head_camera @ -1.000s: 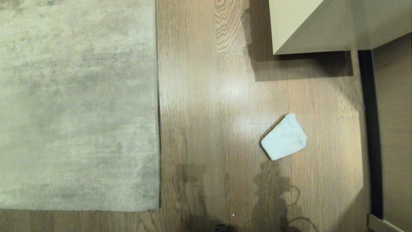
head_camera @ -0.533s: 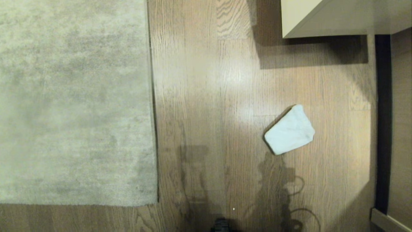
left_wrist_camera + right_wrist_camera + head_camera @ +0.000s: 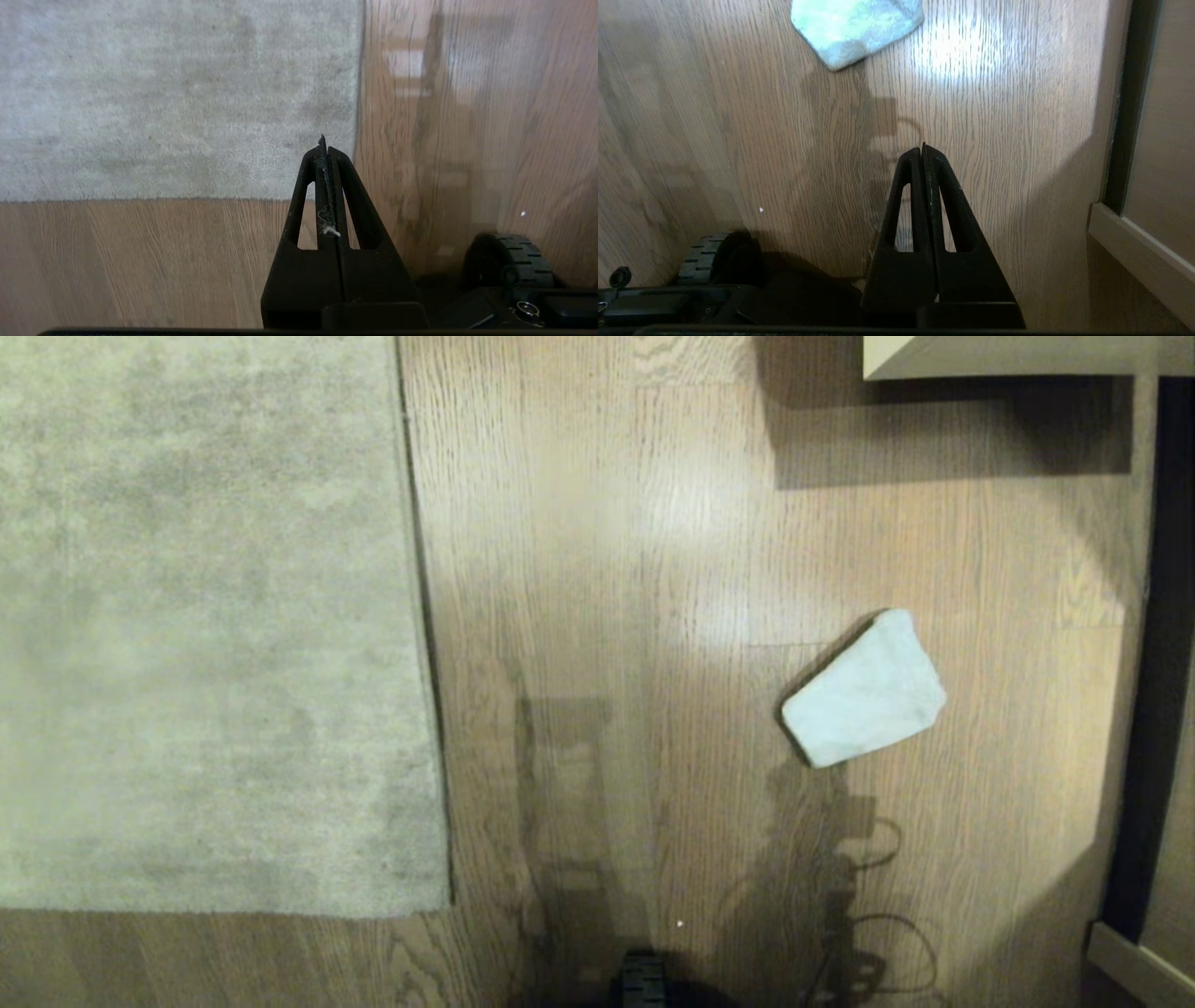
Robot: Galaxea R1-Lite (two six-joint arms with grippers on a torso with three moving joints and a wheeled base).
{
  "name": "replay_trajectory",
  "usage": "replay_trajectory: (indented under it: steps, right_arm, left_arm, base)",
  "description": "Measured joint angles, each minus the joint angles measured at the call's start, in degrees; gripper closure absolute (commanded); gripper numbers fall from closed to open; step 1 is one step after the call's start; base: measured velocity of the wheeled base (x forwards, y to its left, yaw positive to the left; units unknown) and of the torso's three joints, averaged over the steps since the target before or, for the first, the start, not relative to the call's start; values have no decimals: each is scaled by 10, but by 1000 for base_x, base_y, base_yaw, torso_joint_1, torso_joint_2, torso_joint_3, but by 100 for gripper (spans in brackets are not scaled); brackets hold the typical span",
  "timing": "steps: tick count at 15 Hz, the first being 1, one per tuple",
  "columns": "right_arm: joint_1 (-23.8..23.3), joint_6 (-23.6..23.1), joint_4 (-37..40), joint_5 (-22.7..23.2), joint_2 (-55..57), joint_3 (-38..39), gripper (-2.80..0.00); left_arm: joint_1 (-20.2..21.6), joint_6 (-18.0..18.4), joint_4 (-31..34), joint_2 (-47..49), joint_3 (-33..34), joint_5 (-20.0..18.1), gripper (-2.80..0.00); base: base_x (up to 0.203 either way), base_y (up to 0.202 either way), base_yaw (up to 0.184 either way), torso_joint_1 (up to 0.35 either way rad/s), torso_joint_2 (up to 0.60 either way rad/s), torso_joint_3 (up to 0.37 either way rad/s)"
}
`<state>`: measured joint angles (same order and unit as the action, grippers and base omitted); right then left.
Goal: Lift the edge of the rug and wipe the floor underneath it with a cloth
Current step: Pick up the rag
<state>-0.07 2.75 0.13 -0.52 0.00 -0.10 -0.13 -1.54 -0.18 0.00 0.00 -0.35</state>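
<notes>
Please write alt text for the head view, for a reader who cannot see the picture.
A small pale blue-white cloth lies loose on the wood-grain floor, well apart from the rug edge of a large beige-grey rug lying flat at left. A pale cabinet corner shows at top right; no pincer is in view.

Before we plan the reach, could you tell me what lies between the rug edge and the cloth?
Only bare floor, crossed by the robot's shadows, lies between the rug edge and the cloth, as the head view shows.
</notes>
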Motion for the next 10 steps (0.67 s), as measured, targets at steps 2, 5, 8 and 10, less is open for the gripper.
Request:
replay_trajectory:
  steps: [2, 5, 8, 10]
  right_arm:
    - [0, 0, 0, 0, 0, 0, 0]
    - [0, 0, 0, 0, 0, 0, 0]
    - [0, 0, 0, 0, 0, 0, 0]
    - [0, 0, 0, 0, 0, 0, 0]
  left_arm:
    - [0, 0, 0, 0, 0, 0, 0]
    - [0, 0, 0, 0, 0, 0, 0]
    - [0, 0, 0, 0, 0, 0, 0]
    - [0, 0, 0, 0, 0, 0, 0]
  base:
    - [0, 0, 0, 4, 3, -198]
    - [0, 0, 0, 3, 2, -145]
    - [0, 0, 0, 3, 1, -22]
    - [0, 0, 0, 0, 0, 0]
